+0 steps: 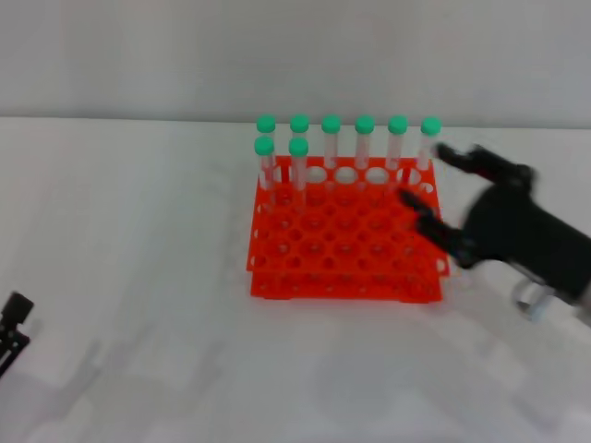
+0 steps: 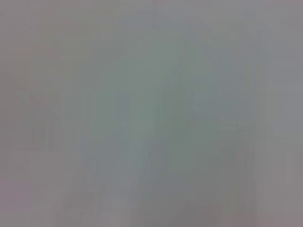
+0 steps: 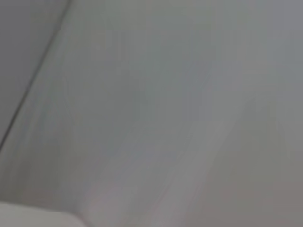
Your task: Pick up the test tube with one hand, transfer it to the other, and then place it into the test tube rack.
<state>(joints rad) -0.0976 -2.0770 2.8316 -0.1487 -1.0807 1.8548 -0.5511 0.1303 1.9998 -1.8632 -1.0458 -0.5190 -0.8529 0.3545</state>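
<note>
Looking from the head view, you have these, largest first:

Worktop [image 1: 138,277]: white and plain, it carries everything; both wrist views give you only a blurred grey-white surface, and neither shows a hand.

Test tube rack [image 1: 343,242]: orange-red, two-tiered, a grid of round holes. It sits just to the left of your right hand, whose near finger reaches over the rack's right edge.

Right hand [image 1: 427,189]: black, on a black wrist, hanging at the rack's right side. Its two fingers are spread apart, one near the back-right corner of the rack and one lower over the right edge. It is released, with nothing between the fingers.

Left hand [image 1: 13,325]: only a small black part shows at the far left edge of the worktop, well apart from the rack. You cannot tell whether it is released or clenched.

Test tubes [image 1: 348,148]: eight clear tubes with green caps stand upright in the rack. Six fill the back row, and two more stand in the second row at its left end. The back-row tube at the right end [image 1: 428,143] is the one nearest your right hand, just beside its upper finger. No tube is in either hand as far as you can see.
</note>
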